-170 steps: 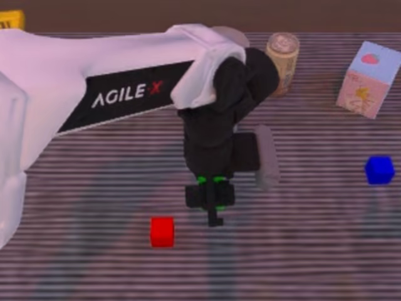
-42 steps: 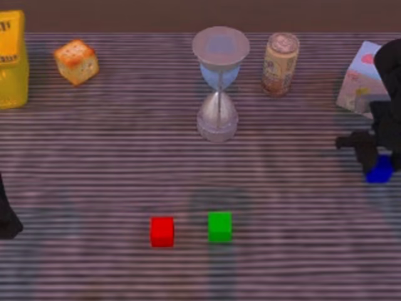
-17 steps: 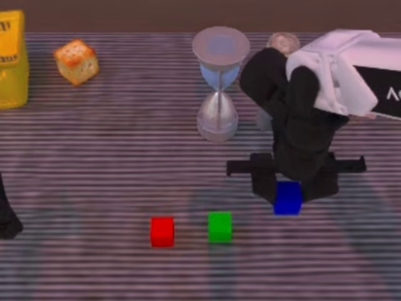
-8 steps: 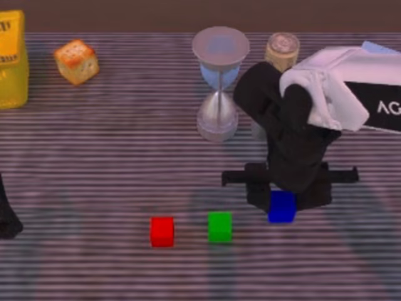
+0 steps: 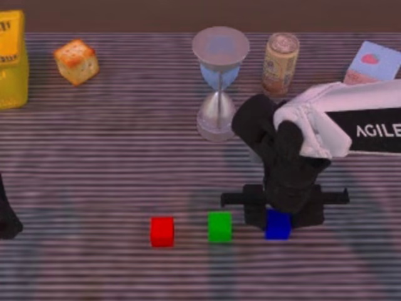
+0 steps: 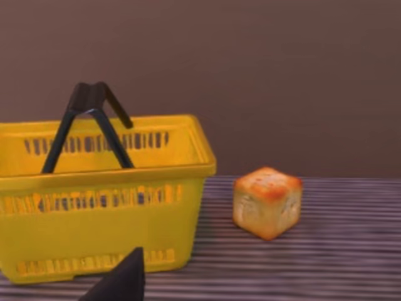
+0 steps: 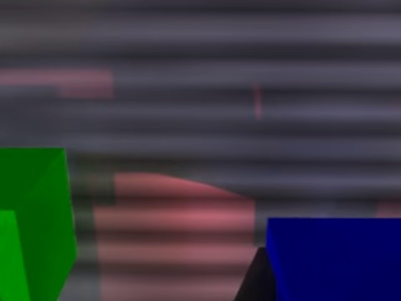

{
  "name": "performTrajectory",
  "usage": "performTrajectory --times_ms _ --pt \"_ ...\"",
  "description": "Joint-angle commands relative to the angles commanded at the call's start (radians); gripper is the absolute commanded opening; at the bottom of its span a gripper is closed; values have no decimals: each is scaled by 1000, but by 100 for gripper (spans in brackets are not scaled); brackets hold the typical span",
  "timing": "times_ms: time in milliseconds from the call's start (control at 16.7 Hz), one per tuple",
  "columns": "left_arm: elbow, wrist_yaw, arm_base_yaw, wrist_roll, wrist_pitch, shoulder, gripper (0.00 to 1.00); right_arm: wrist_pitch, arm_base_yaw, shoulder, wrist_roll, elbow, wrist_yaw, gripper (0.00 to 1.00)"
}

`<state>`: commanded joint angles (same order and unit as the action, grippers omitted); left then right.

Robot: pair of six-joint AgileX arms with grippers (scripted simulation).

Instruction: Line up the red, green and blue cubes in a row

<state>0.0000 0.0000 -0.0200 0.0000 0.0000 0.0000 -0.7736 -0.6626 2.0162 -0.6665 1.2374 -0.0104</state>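
The right gripper (image 5: 277, 221) holds the blue cube (image 5: 277, 225) beside the green (image 5: 220, 226) and red (image 5: 162, 231), completing the row near the table's front edge.

Yellow basket (image 6: 100, 194) far left beside speckled cube (image 5: 76, 61); hourglass (image 5: 219, 81), can (image 5: 280, 63) centre back; pink carton (image 5: 373, 64) right.

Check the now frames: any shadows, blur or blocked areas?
Top view: soft arm shadows streak the table; the right gripper partly covers the blue cube. Right wrist view: close-up green cube and blue cube look soft-edged. Left wrist view: basket evenly lit.
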Motion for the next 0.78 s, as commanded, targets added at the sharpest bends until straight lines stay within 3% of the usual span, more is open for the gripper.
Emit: performTrajectory --times_ms 120,780 --pt "0 0 0 0 0 0 100 0 0 0 0 0 0 0" --pt "0 0 0 0 0 0 100 0 0 0 0 0 0 83"
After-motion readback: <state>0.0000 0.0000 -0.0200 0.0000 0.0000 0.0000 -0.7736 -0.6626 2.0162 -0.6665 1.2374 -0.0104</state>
